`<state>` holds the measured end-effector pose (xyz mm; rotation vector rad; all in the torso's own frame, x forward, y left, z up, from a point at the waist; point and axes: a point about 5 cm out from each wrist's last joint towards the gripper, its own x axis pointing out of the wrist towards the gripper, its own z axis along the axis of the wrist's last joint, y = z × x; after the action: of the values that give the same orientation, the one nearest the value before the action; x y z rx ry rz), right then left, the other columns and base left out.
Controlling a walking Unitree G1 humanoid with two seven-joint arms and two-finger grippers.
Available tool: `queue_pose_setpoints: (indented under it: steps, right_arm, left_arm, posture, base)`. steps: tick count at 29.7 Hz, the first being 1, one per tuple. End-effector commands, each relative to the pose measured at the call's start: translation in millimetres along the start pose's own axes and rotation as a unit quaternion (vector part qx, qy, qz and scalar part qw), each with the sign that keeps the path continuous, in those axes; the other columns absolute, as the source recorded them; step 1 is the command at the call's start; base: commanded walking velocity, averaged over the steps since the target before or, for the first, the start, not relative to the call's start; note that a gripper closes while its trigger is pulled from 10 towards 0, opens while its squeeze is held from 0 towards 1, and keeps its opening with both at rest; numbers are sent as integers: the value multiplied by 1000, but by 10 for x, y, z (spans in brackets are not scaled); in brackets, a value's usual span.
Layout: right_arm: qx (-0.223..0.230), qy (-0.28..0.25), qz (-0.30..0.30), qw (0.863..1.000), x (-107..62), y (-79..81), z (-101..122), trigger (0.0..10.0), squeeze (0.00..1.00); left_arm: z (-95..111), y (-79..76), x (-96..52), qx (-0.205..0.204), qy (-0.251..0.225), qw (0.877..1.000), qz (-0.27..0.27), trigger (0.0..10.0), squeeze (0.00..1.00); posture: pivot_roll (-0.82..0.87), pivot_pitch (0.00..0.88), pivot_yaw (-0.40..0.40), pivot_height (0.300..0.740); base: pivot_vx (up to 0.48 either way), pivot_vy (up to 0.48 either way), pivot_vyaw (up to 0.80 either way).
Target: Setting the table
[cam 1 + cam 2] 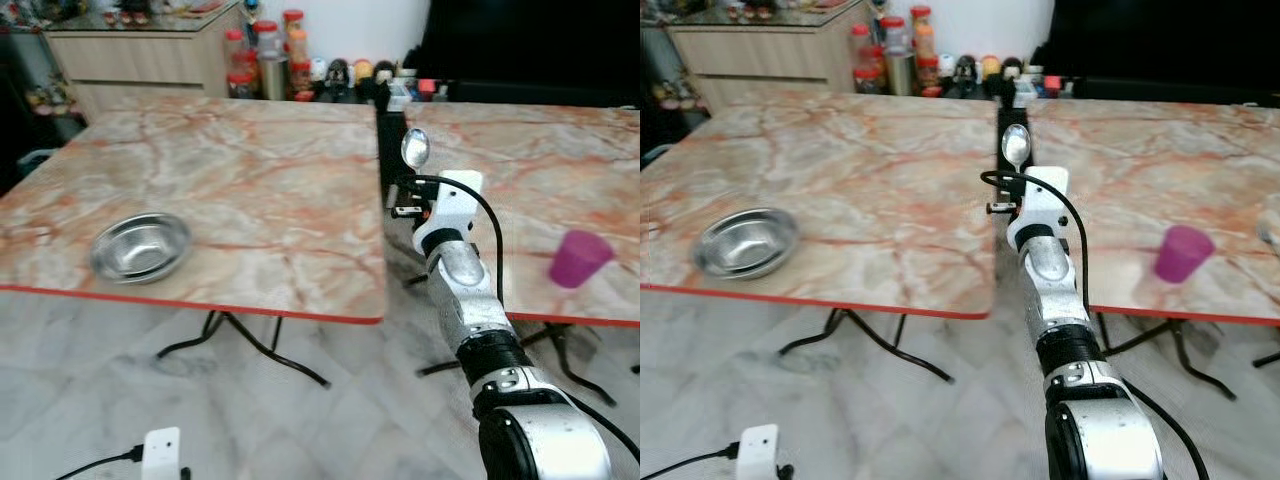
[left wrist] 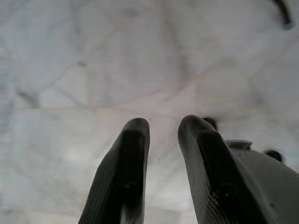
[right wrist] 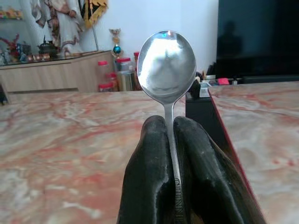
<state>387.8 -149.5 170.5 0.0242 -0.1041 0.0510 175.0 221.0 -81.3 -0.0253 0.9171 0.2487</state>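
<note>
spoon (image 3: 167,65): pinched upright by its handle between the two black fingers (image 3: 148,177) of the right gripper (image 3: 170,135), bowl end up and clear of the fingertips; the bowl also shows above the white wrist in the head views (image 1: 415,147).
right gripper: pressed together on the spoon handle, held over the dark gap (image 1: 388,150) between the two tables, with the silver right arm (image 1: 470,300) reaching forward and a black cable looping beside it.
left gripper (image 2: 163,128): fingers slightly spread with nothing between them, pointing down at pale marble floor (image 2: 93,70); the arm hangs low.
left table (image 1: 250,190): marbled orange-pink top with a red edge, on the left side of the gap.
steel bowl (image 1: 141,247): sits on the left table near its front edge, well apart from the gap and the spoon.
right table (image 1: 540,160): same marbled top, on the other side of the gap.
purple cup (image 1: 579,258): on the right table, close to its front edge, standing upright.
jars (image 1: 265,55): red-lidded, clustered past the far end of the gap, beside a wooden cabinet (image 1: 140,55).
left gripper's white wrist (image 1: 162,452): above the floor with a black cable, in front of the left table.
</note>
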Motion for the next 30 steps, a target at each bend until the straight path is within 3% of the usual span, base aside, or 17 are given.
queue_pose_setpoints:
  steps: [1,16,30]
  right_arm:
    - [-2,10,-17,1000,-18,-113,-32,10000,0]
    - [-10,33,-29,999,-73,-187,-163,10000,0]
    - [-10,33,-28,999,-71,-186,-165,10000,0]
  left_arm:
    - [-24,-52,-3,-9,4,1000,-3,10000,0]
    - [-10,-50,-1,-9,1,1000,-2,10000,0]
    - [18,-54,0,-10,-11,1000,-4,10000,0]
  posture:
    - [56,0,6,740]
    - [58,0,7,740]
    - [60,0,7,740]
  base:
    - [0,480,0]
    - [0,480,0]
    - [0,0,0]
